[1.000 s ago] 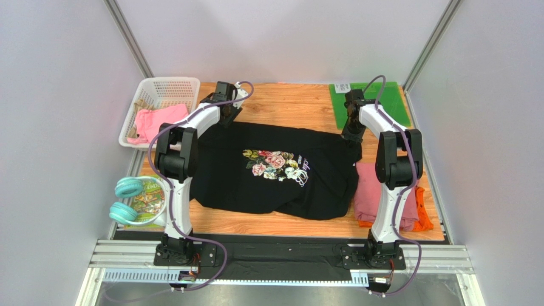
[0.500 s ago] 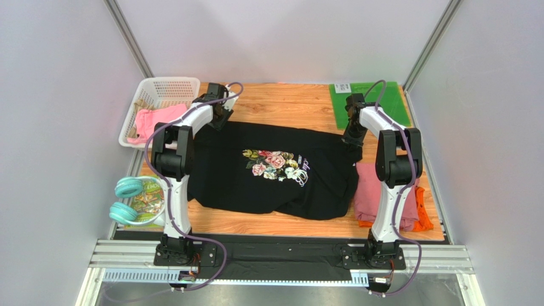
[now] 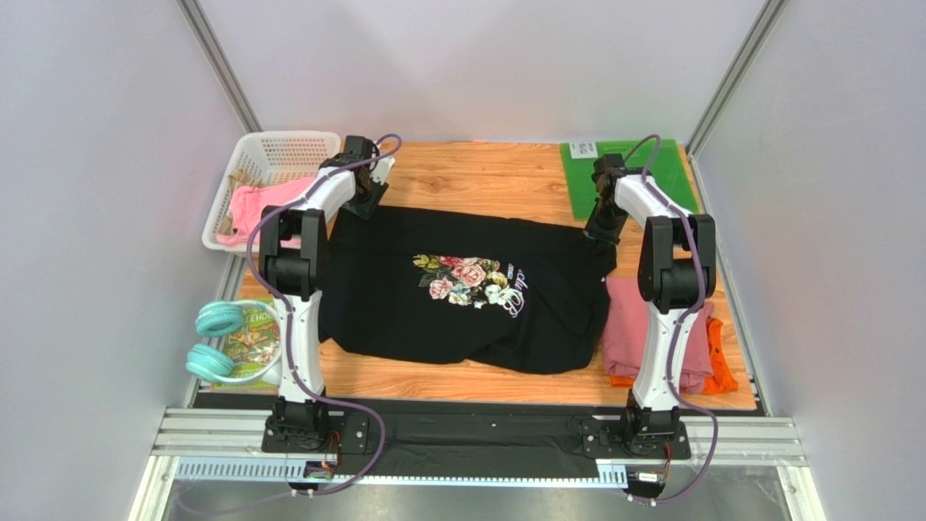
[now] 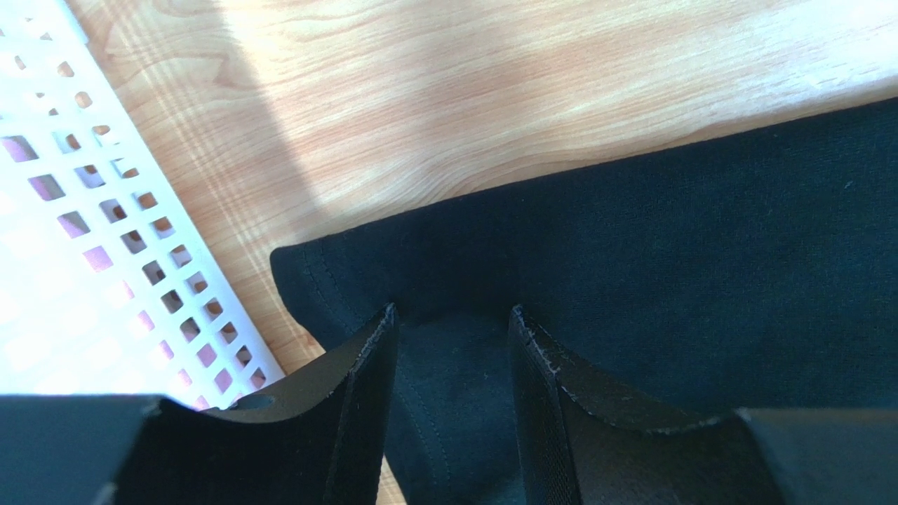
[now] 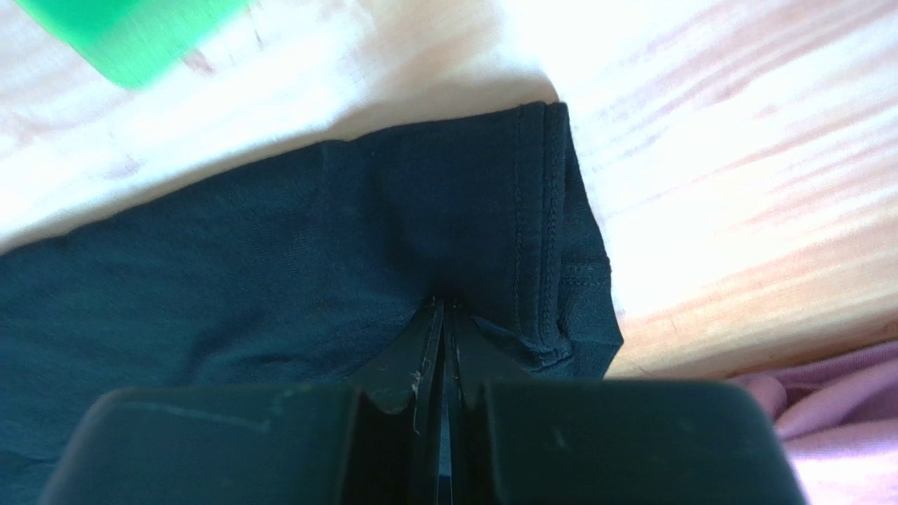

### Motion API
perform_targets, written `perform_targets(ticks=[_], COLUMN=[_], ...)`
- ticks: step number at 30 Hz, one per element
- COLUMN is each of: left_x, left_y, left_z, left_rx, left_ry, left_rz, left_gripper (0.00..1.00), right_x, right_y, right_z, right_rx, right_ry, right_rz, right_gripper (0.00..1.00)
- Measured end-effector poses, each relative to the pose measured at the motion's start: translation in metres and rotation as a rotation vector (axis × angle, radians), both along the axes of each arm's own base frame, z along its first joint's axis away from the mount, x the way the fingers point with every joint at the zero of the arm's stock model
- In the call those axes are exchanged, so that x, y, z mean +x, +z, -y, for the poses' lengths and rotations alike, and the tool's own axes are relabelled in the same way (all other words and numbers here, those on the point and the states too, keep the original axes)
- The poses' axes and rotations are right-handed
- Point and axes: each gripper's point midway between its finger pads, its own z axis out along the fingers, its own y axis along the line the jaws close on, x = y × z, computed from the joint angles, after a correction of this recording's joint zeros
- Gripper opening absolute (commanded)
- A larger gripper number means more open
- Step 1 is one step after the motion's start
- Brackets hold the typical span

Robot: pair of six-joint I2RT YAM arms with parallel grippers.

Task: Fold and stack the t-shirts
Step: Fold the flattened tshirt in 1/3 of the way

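Left tool [image 4: 451, 318] shifted left, part-open astride black t-shirt [image 4: 654, 242] corner

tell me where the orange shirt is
Top view: the orange shirt lies at the near right corner of the table, mostly under the pink shirt, right of the black shirt.

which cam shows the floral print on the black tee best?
Top external: the floral print sits whole and unobstructed on the chest of the black tee. Left wrist shows only a plain black corner beside the white basket; right wrist only a hemmed black corner. No print in either.
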Motion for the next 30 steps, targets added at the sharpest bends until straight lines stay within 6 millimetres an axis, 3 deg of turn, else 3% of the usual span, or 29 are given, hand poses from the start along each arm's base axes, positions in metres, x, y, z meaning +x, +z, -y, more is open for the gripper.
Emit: perform_targets(ticks=[7,18,24,30], left_x=[-0.001,-0.008,-0.007,-0.004], left_y=[-0.001,-0.002,-0.001,0.003], left_z=[0.004,0.013,0.005,-0.013], left_rx=[-0.039,-0.086,-0.054,-0.015], left_ry=[-0.003,-0.009,0.01,0.055], left_rz=[-0.031,-0.059,-0.053,-0.051], left_gripper=[0.5,0.49,0.47,0.47], right_x=[0.03,0.101,0.107,0.106], right_y=[0.002,0.006,0.006,0.015], right_z=[0.003,0.001,0.004,0.015], right_rx=[0.029,0.088,0.101,0.105], right_ry=[-0.013,-0.01,-0.013,-0.021], right_rz=[0.028,0.127,0.139,0.146], right_gripper=[0.07,0.07,0.1,0.21])
